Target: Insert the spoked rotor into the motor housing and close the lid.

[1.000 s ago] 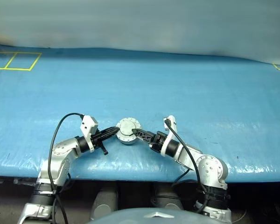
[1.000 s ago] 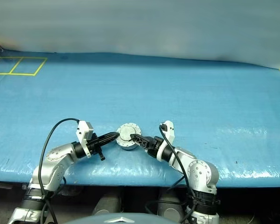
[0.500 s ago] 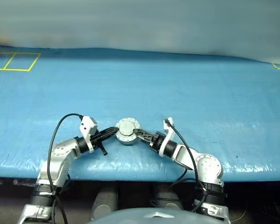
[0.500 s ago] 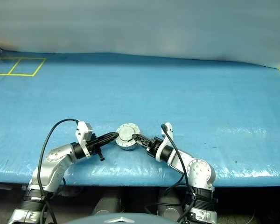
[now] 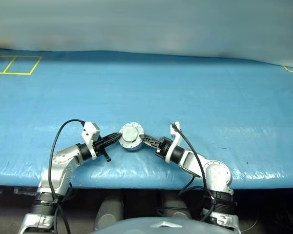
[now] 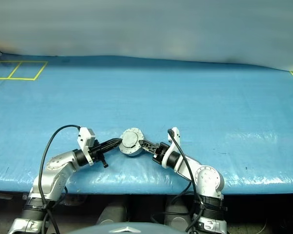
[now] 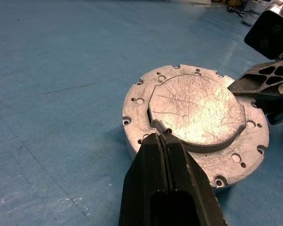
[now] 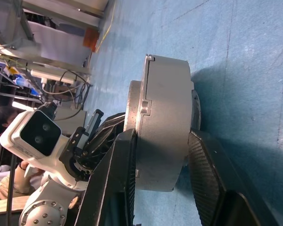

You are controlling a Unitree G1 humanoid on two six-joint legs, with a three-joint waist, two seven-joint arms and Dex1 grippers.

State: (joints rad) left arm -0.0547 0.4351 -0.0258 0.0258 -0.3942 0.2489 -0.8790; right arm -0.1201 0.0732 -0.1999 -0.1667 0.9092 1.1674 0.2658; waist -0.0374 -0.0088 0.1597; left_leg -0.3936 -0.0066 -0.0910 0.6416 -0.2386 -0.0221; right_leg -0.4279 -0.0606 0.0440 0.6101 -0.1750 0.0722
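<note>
Two grippers meet at the housing (image 5: 130, 137), which sits on the blue table (image 5: 195, 92) near its near edge, between my arms. Its lid (image 7: 194, 109) is already down, plain scratched face up, so I judge the rotor is inside, though I cannot see it. My left gripper (image 7: 163, 137) has its fingers pressed together, their tip resting on the lid's edge at the housing's left side. My right gripper (image 8: 162, 157) comes in from the right with one finger over the lid face and the other under the case; the fingers (image 8: 114, 183) straddle the stack top to bottom. The upper one looks to be in contact, while whether the lower one touches I cannot tell.

By my reading the step in hand is seating the lid: squeezing it flat against the housing. The next move calls for a firm, even pinch from the right while the left tip steadies the rim, then a check that no gap remains around the seam.
</note>
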